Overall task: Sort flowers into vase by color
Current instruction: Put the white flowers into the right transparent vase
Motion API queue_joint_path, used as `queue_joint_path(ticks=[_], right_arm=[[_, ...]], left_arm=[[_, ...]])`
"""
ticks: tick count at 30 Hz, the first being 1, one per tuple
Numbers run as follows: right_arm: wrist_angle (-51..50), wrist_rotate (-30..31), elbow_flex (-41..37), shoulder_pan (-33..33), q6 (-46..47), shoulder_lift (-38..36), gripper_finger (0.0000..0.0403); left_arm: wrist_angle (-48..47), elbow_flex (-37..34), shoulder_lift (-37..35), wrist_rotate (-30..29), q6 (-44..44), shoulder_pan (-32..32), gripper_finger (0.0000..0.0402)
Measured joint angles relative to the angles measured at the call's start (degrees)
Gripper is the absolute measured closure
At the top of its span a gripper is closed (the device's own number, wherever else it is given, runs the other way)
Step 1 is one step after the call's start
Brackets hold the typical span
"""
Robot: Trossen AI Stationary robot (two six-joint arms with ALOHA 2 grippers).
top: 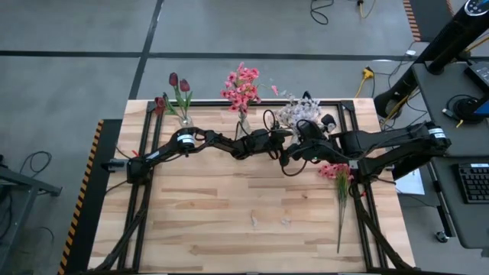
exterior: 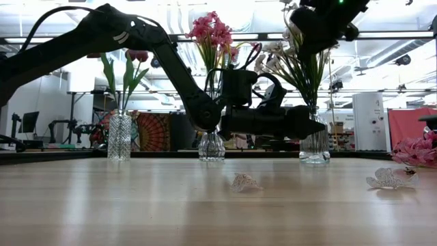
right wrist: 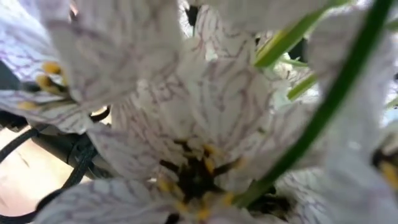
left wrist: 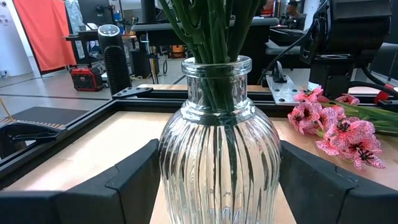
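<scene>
Three glass vases stand along the table's far edge: dark red tulips (top: 179, 85) on the left, pink blooms (top: 241, 88) in the middle, white sprays (top: 296, 111) on the right. My left gripper (left wrist: 217, 177) is open and level, one finger on each side of the ribbed white-spray vase (left wrist: 217, 149). My right gripper (exterior: 321, 31) hangs above that vase among the white blossoms (right wrist: 186, 112), which fill its wrist view and hide its fingers. One pink flower (top: 336, 173) lies flat on the table's right side, stem toward the near edge. My left gripper has its fingers (left wrist: 134, 180) close beside the vase's belly (left wrist: 180, 168), coming level from the table's left. Whether they touch the glass I cannot tell. The vase stands upright on the table.
Loose fallen petals (exterior: 243, 182) (exterior: 386, 179) lie on the wood in the middle and right. Cables loop near the middle vase (top: 269, 121). The near half of the table (top: 229, 229) holds only the pink flower's stem and the petals. A desk with equipment stands off the right edge.
</scene>
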Motion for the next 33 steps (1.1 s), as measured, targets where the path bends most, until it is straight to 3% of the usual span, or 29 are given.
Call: queue_joint_path(ticks=[11, 23, 33], right_arm=[[-0.68, 2.61, 0.01, 0.07, -0.03, 1.73, 0.0378], [-1.0, 1.21, 0.61, 0.07, 3.07, -0.89, 0.0252], [-0.98, -4.24, 0.66, 0.07, 3.5, -6.29, 0.0207]], left_arm=[[-0.02, 0.0, 0.0, 0.0, -0.02, 0.0, 0.0136], [-0.02, 0.0, 0.0, 0.02, -0.02, 0.0, 0.0136], [-0.04, 0.0, 0.0, 0.04, -0.01, 0.0, 0.0136]])
